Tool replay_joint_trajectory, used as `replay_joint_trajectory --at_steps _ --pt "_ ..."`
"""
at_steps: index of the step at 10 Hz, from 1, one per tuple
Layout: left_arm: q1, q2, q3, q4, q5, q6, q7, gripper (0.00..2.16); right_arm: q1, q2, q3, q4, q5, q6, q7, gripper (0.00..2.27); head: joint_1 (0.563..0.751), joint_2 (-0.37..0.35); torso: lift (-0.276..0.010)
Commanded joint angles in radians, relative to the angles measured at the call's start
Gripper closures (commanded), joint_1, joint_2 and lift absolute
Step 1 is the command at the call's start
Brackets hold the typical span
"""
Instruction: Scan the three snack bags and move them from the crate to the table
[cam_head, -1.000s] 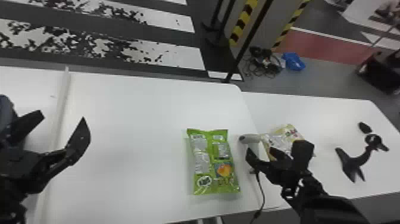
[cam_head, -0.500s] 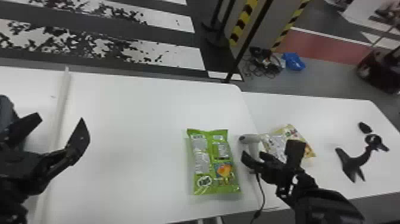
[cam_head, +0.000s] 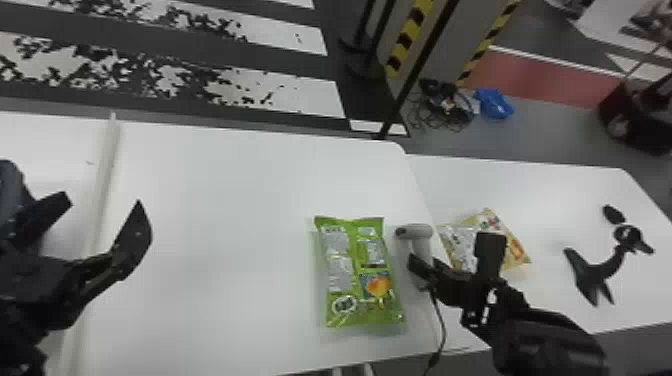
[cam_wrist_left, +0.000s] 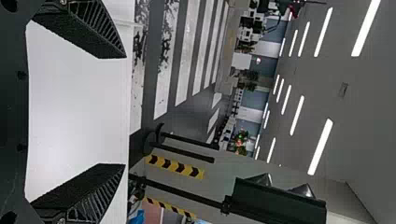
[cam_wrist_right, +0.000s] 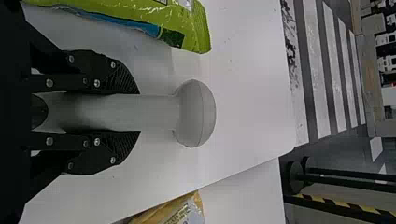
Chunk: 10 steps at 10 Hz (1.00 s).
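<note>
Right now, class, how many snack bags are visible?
2: green bag left of the scanner; silvery and yellow bag on the right-hand table. More may be hidden.

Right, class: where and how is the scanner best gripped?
Probably by its handle, coming from the robot's near side and squeezing it from left and right. The handle is straight and slimmer than the rounded head, whose bulge should help stop it slipping out.

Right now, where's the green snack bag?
In the head view, the green snack bag lies flat on the white table, near the edge closest to the robot, and just left of the grey handheld scanner.
</note>
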Motion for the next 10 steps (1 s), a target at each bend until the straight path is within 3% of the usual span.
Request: replay_joint_trajectory --at_steps 1,3,6,8,10 --pt "0.002 0.000 -0.005 -0.006 0.000 0.006 0.000 0.03 0.015 0.002 -0.010 -0.011 -0.011 -0.024 -0.012 2.24 0.695 -0.350 -0.062" --pt "0.006 0.000 -0.006 -0.012 -0.005 0.022 0.001 0.03 0.111 0.012 -0.041 -0.155 -0.083 -0.048 -0.040 2.24 0.695 -0.350 -0.062" --pt "0.009 -0.002 -0.029 -0.015 -0.008 0.018 0.012 0.03 0.275 0.095 -0.053 -0.596 -0.154 0.200 -0.122 2.24 0.695 -0.350 -0.062" --pt "0.009 -0.006 -0.037 -0.015 -0.012 0.018 0.017 0.03 0.308 0.144 0.018 -0.754 -0.161 0.286 -0.145 2.24 0.695 -0.350 -0.062" --pt "0.014 -0.002 -0.039 -0.015 -0.012 0.018 0.021 0.03 0.299 0.166 0.148 -0.792 -0.089 0.314 -0.181 2.24 0.695 -0.263 -0.062"
